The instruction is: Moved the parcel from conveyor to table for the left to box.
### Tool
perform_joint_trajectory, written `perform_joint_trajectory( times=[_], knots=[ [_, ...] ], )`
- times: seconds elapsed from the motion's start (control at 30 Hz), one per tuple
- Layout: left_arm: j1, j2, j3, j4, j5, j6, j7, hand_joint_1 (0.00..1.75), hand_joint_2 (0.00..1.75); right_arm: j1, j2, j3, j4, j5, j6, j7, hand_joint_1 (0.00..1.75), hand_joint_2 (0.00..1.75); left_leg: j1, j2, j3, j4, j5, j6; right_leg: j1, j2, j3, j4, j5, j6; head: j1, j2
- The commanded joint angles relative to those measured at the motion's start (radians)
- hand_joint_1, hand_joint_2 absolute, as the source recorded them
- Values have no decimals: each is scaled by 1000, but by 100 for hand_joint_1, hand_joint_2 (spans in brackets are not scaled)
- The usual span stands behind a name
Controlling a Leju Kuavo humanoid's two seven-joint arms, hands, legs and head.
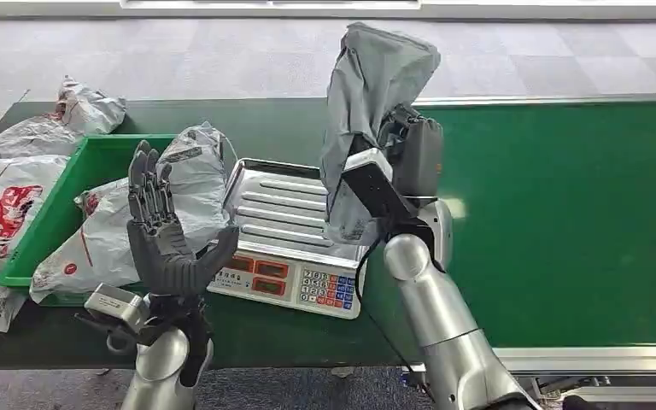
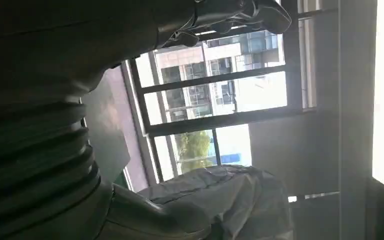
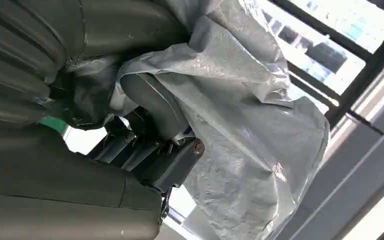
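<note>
Two hands up: my right hand (image 1: pixel 393 158) grips the grey parcel (image 1: pixel 367 94), lifted above the scale (image 1: pixel 286 231) beside the conveyor (image 1: pixel 564 222). My left hand (image 1: pixel 166 239) waits, fingers spread, holding nothing. Transfer is midway, I judge; next, lowering it onto the table, within left's reach.
</note>
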Motion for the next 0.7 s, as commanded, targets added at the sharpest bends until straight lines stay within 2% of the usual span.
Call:
perform_joint_trajectory(
  times=[0.03, 0.17, 0.2, 0.23, 0.27, 0.3, 0.33, 0.37, 0.43, 0.47, 0.53, 0.7],
  knots=[
    [-15, 43, -26, 58, 4, 8, 0, 0, 175, -95, -2, 19, 212, -3, -6, 7, 175, 175, 0, 1, 4, -3, -1, 1, 0, 0, 4, -3, 0, 0, 0, 0],
    [-21, 38, -23, 65, -1, -3, 11, 0, 175, -110, -3, 5, 266, 6, -18, 20, 175, 175, -1, 0, 0, -1, -1, 1, 0, 0, 0, -1, 0, 0, 0, 0],
    [-21, 36, -23, 66, -3, -6, 12, 0, 175, -115, -3, -2, 286, 2, -10, 24, 159, 175, 0, 1, 1, -2, 0, 1, 0, 0, 1, -2, 0, 0, 0, 0],
    [-21, 36, -24, 68, -6, -13, 14, 0, 175, -125, -6, -4, 322, 0, 24, 45, 0, 175, 0, 1, 3, -3, 0, 1, 0, 0, 3, -3, 0, 0, 0, 0],
    [-21, 35, -23, 70, -10, -18, 15, 0, 175, -153, -19, 21, 391, 37, 117, 118, 0, 175, 0, 0, 0, -1, 0, 1, 0, 0, 1, -1, 0, 0, 0, 0],
    [-22, 35, -22, 72, -10, -19, 15, 0, 175, -159, -19, 19, 412, 36, 122, 113, 0, 175, 0, 1, 2, -2, 0, 1, 0, 0, 1, -2, 0, 0, 0, 0],
    [-28, 35, -20, 76, -14, -29, 17, 0, 175, -194, -23, 31, 495, 47, 244, 152, 0, 175, 0, 1, 1, -1, 0, 1, 0, 0, 1, -2, 0, 0, 0, 0],
    [-32, 32, -18, 78, -15, -36, 19, 0, 175, -206, -21, 20, 526, 34, 282, 142, 0, 175, 0, 2, 1, -1, 0, 1, 0, 1, 1, -2, 0, 0, 0, 0],
    [-57, 27, -14, 92, -20, -59, 31, 0, 175, -246, -35, 74, 616, 68, 477, 129, 0, 175, 0, 1, 1, -1, 0, 1, 0, 0, 0, -1, 0, 0, 0, 0],
    [-73, 26, -11, 99, -20, -68, 35, 0, 175, -253, -39, 97, 629, 87, 516, 113, 0, 175, 0, 0, 0, -1, 0, 0, 0, -1, 0, -1, 0, 0, 0, 0],
    [-87, 21, 1, 107, -19, -73, 38, 0, 175, -249, -39, 113, 633, 86, 564, 18, 0, 175, 0, -1, -1, 0, 0, 0, 0, -2, -1, -1, 0, 0, 0, 0],
    [-64, 31, 8, 81, -24, -74, 37, 0, 175, -226, -48, 122, 595, 96, 559, 3, 0, 175, 0, -1, 3, -3, 0, 1, 0, -2, 3, -3, 0, 0, 0, 0]
  ],
)
